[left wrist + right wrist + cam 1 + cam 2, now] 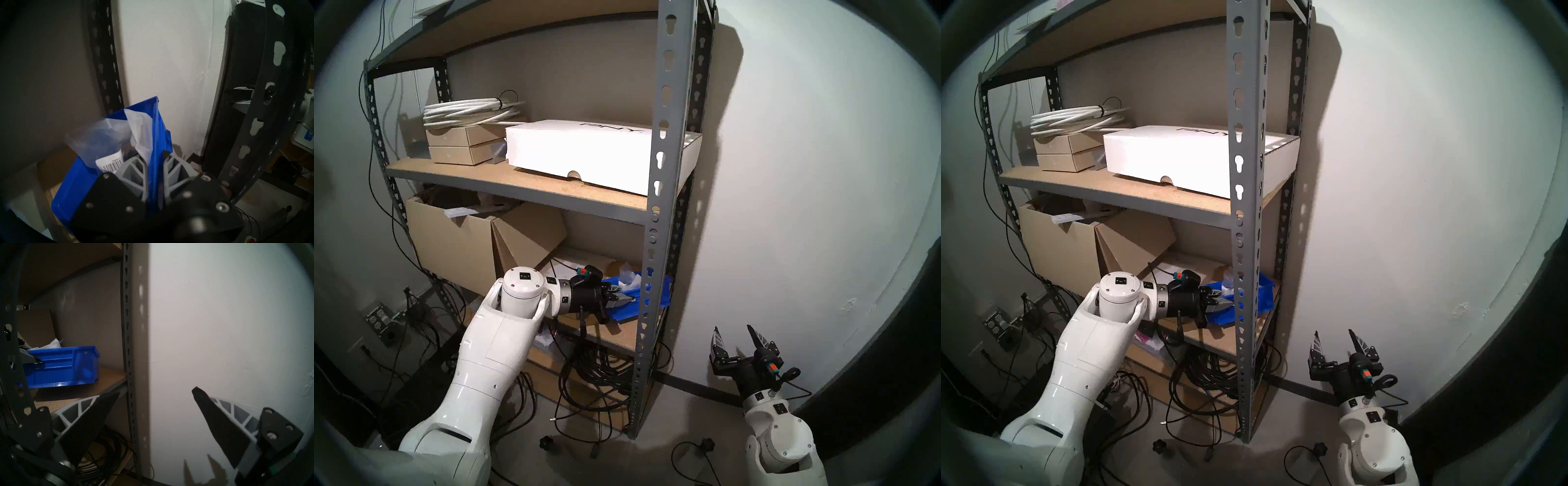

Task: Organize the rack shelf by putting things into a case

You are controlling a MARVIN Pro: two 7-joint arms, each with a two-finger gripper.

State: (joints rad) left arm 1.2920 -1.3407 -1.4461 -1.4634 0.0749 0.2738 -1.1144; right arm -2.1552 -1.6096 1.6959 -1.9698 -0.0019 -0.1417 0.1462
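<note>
Because my left gripper (153, 167) sits right at the blue bin (64, 365), everything in the next move turns on that one wall: in the left wrist view one grey ribbed finger is inside the bin and the other outside, with the bin's side wall (153, 135) standing between them. The fingers look pressed onto that wall, so I judge it is pinching the bin itself, not a bag. The bin's long axis runs straight away from the wrist toward the back upright, parallel to the fingers.

It rests on the lower board of the rack shelf (667, 135), at the right end, just behind the front upright. Its plastic is hard, glossy and moulded with ribs on the outer side. Inside, clear crinkly bags (102, 135) stand up above the rim, thin and floppy; one carries a white barcode label (111, 162), and dark parts show through the film. I judge they would shift easily if the bin tipped.

My right gripper (738, 336) is well apart, low beside the wall outside the rack, fingers spread wide and holding nothing. The left arm is plainly the nearer one. Whether any bags remain loose on the board I cannot tell.
</note>
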